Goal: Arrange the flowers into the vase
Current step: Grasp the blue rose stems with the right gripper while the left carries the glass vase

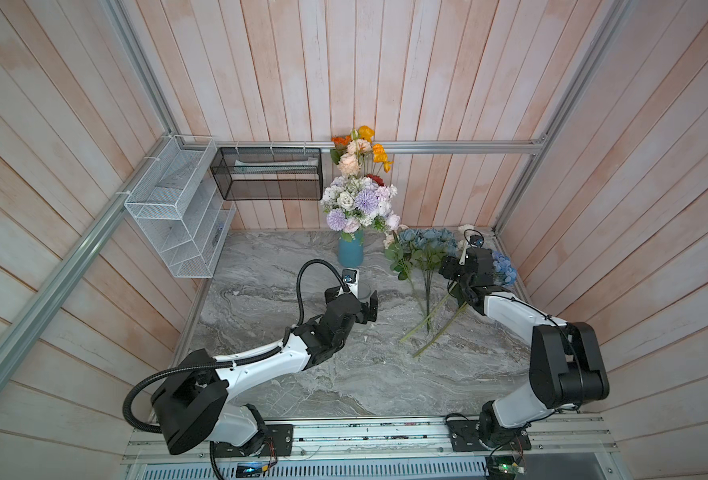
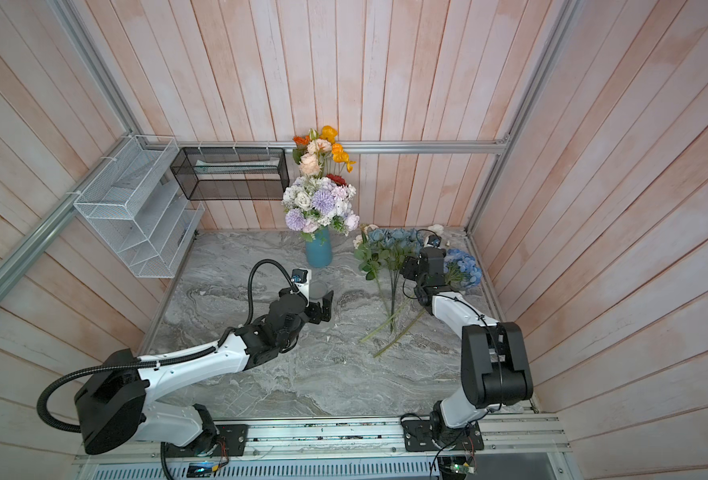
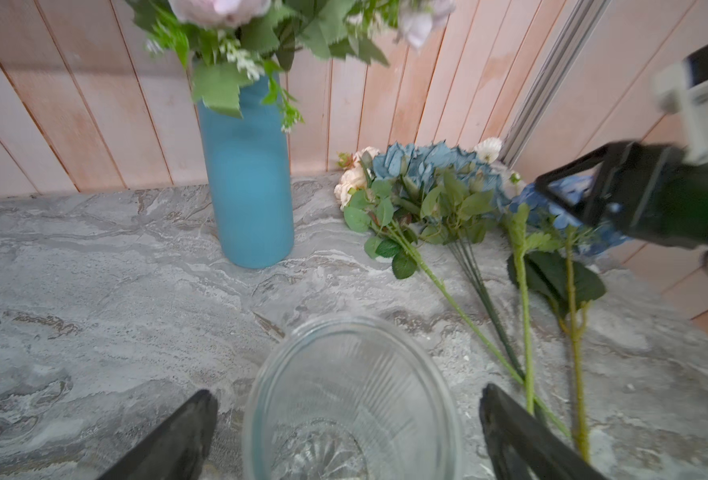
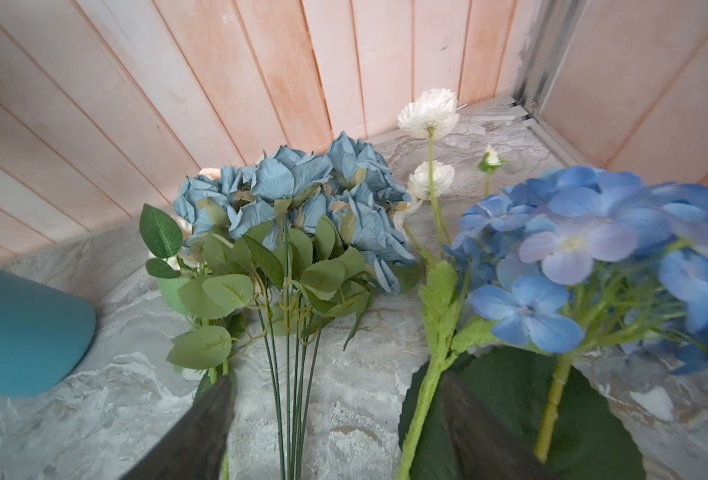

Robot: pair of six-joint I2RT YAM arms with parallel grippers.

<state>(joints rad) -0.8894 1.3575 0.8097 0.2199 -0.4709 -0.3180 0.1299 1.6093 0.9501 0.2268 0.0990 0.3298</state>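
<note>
A tall teal vase stands at the back of the marble table, full of orange, peach, lavender and white flowers. In front of it stands an empty clear glass vase. My left gripper is open around it, with a gap on each side. To the right lie a dusty-blue bunch, a blue hydrangea, white blooms and a cream rose. Low over these, my right gripper is open, the bunch's thin dark stems between its fingers.
A white wire basket hangs on the left wall and a black mesh basket on the back wall. The loose stems fan out toward the table's middle. A metal rail with both arm bases runs along the front edge.
</note>
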